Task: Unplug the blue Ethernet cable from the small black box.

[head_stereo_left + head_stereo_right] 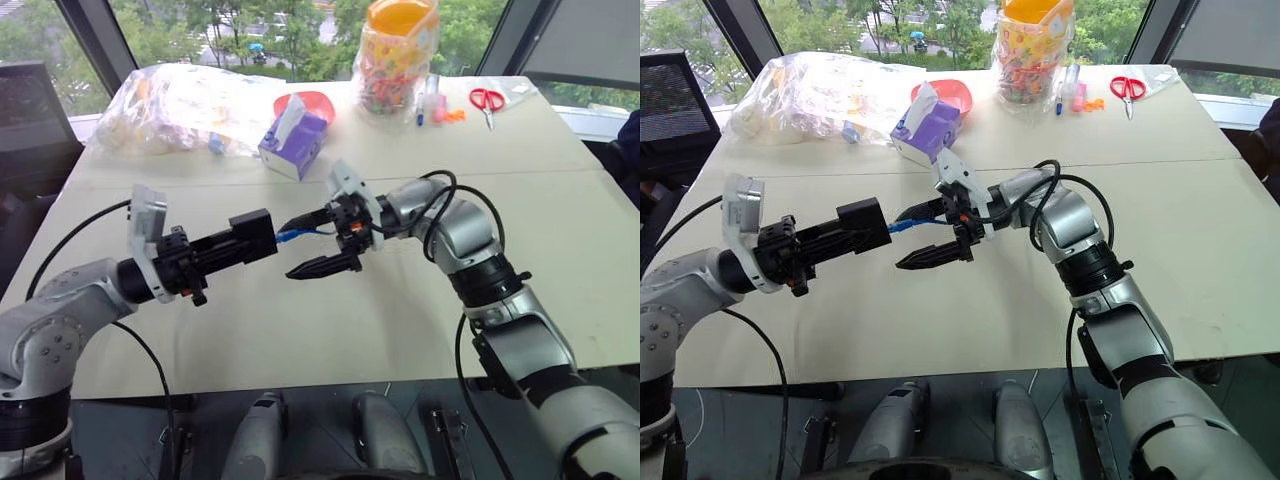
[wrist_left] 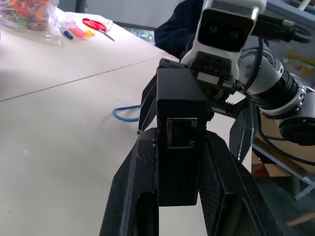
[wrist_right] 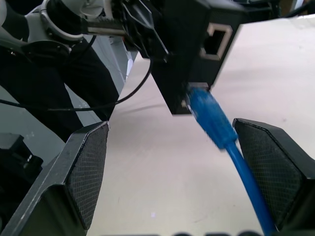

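Blue Ethernet cable (image 3: 212, 118) at frame centre, plug still seated in the small black box (image 1: 254, 235), cord running between the wide-open fingers (image 3: 86, 172) of the right tool (image 1: 318, 246). Box clamped by the closed left tool (image 2: 179, 162), held above the pale surface (image 1: 300, 330). Purple tissue box (image 1: 294, 142) behind, upper centre

A wide, pale beige table (image 1: 560, 250) with a thin seam line across its top stands against tall windows (image 1: 250, 30) with dark slanted frames; green treetops show outside, and daylight falls evenly over the top. A black mesh-backed chair (image 1: 30, 120) sits at the table's left edge. Below the near edge lies a dark grey floor (image 1: 110, 440) (partly crossed by thin cables).
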Controlling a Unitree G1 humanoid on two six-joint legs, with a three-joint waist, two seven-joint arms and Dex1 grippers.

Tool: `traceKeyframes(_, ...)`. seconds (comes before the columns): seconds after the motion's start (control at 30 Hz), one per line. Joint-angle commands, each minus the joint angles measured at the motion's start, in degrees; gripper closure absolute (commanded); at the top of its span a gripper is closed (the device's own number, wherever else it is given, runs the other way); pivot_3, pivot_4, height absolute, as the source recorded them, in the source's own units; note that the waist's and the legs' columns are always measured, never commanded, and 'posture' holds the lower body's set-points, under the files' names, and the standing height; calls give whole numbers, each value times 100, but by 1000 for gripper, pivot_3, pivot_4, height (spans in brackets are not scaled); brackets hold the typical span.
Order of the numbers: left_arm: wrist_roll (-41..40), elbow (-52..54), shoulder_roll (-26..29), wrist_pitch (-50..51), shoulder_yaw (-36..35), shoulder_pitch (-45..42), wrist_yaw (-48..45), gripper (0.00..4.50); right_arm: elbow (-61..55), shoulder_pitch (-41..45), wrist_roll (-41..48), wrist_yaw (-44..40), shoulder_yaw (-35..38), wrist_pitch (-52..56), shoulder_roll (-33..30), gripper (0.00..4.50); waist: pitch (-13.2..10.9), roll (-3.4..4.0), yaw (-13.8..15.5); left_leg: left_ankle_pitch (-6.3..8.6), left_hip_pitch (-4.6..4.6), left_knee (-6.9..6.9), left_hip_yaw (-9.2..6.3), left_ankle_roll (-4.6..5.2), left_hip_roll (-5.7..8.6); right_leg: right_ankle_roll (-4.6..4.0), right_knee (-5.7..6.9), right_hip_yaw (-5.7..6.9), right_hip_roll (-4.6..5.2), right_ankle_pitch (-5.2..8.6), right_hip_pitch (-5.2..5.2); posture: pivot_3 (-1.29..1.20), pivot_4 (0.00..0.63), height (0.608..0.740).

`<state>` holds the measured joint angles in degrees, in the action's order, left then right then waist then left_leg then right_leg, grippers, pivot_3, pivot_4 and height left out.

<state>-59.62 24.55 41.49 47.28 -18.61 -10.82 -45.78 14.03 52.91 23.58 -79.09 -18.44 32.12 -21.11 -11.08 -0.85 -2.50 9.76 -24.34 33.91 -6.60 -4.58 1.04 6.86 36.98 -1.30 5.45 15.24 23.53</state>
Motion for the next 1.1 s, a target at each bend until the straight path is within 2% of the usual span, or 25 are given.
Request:
traceKeyframes(0.03,-122,196,103,-56,-160,33,-13,4025,92,258,45,-3,181,7,107,1022,0,1,-3,0,-1,0,0,0,0,0,0,0,0,0,1,0,150,726)
traceKeyframes(0.13,-125,191,137,-67,-170,65,-35,4025,185,312,30,-53,192,54,110,2427,-1,1,-3,0,-1,0,0,0,0,0,1,0,-1,0,2,0,150,726)
traceKeyframes(0.5,-118,244,153,-84,-96,96,-5,4025,264,458,99,-265,254,339,104,2427,-1,1,-2,0,-1,0,1,0,0,0,0,0,0,0,2,0,150,726)
traceKeyframes(0.6,-133,268,135,-75,-83,53,53,4025,252,474,74,-302,234,358,118,3250,0,1,-2,0,-1,0,1,0,0,0,0,0,0,0,2,0,150,726)
traceKeyframes(1.1,-198,434,83,-63,-33,116,212,4025,254,607,132,-433,225,611,185,3250,-1,1,-3,0,-2,-1,1,0,0,0,0,0,-1,0,3,0,150,726)
